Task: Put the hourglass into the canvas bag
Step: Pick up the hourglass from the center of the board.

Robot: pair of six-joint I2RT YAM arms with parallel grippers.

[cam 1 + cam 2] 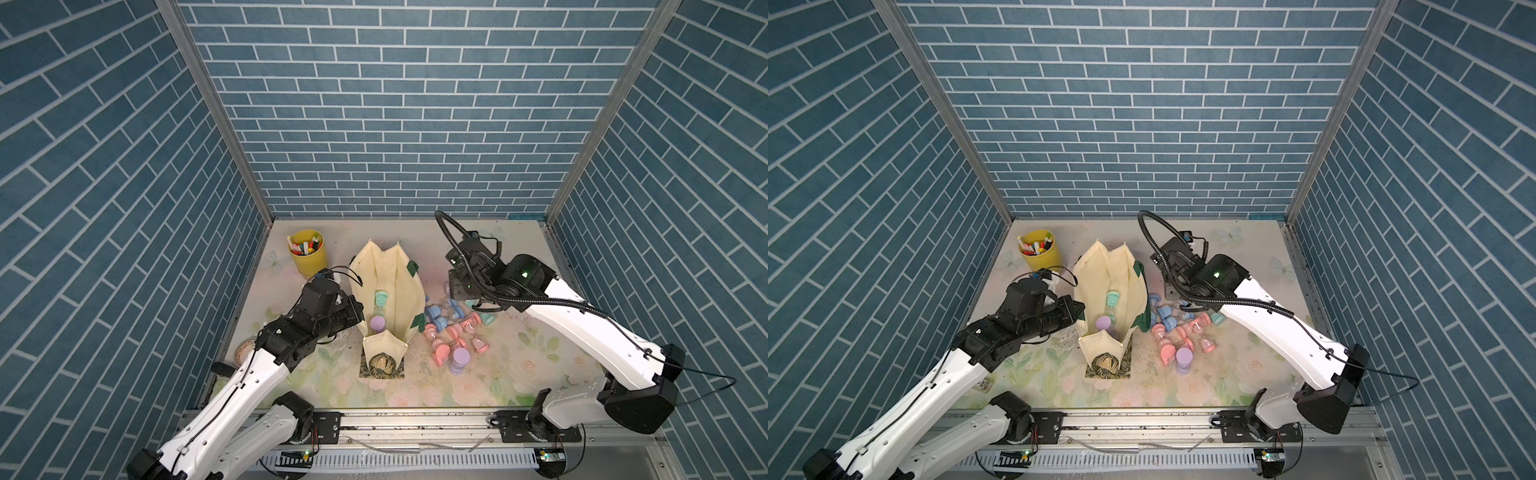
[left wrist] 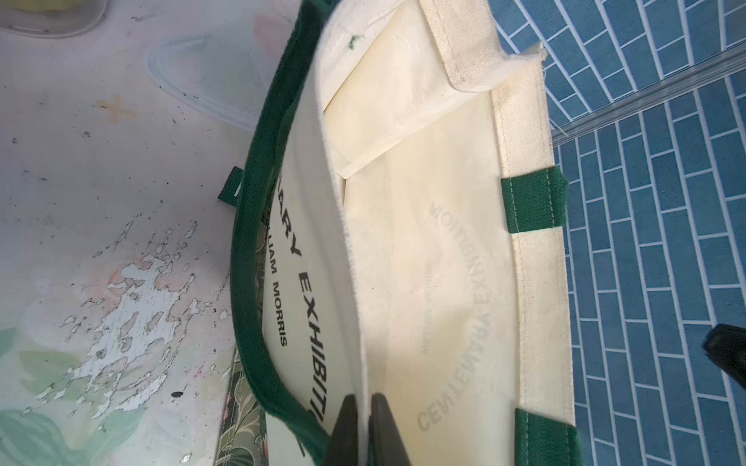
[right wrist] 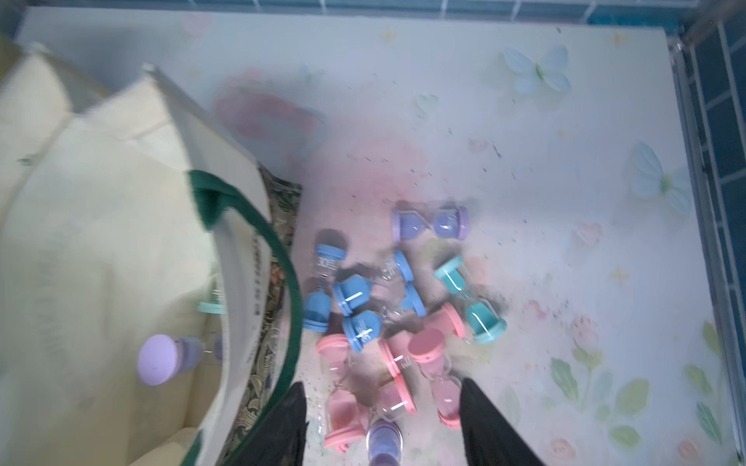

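Left fingers [image 2: 345, 431] clenched on the rim of the cream canvas tote bag [image 1: 399, 286]. Right fingers [image 3: 484, 423] released, empty, above the small pastel plastic hourglasses [image 1: 451, 332] piled near the middle of the desk [image 1: 519, 374], beside it. Next, I reckon: drop down, pinch one.

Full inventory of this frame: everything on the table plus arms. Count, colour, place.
canvas bag: one, cream with green straps, table centre, mouth open
teal hourglass: one, teal, inside the bag
purple hourglass: one, purple, inside the bag
blue hourglasses: about three, blue, pile beside the bag, right arm's side
pink hourglasses: about four, pink, same pile
loose purple hourglasses: two, purple, same pile
loose teal hourglass: one, teal, same pile
pen cup: one, yellow, holding markers, far corner, left arm's side
table: one, pale floral
walls: three, blue brick pattern, around the table
left gripper: shut on the bag's rim
right gripper: open, above the pile
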